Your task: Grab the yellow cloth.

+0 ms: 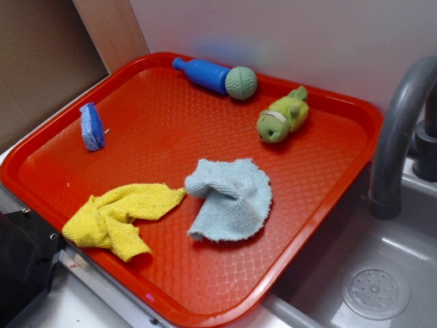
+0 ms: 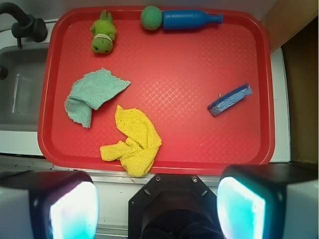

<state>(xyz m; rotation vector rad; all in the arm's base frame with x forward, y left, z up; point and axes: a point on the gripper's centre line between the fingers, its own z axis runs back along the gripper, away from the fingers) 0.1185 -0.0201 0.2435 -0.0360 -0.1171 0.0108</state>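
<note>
Sitting beside a grey sink (image 1: 382, 273): big red tray (image 1: 328, 164), taking up most of the counter. Hanging high over the tray's near edge, gripper (image 2: 158, 206), fingers (image 2: 65, 209) spread wide apart, holding nothing, touching nothing. Lying crumpled near the tray's front edge, yellow cloth (image 2: 133, 142), one corner close to the light blue cloth (image 2: 89, 94). Resting along the far rim, blue bottle (image 2: 192, 20) against a green ball (image 2: 151, 18). Lying nearby, green toy (image 2: 103, 36). Sitting well apart, blue sponge (image 2: 229, 100).
</note>
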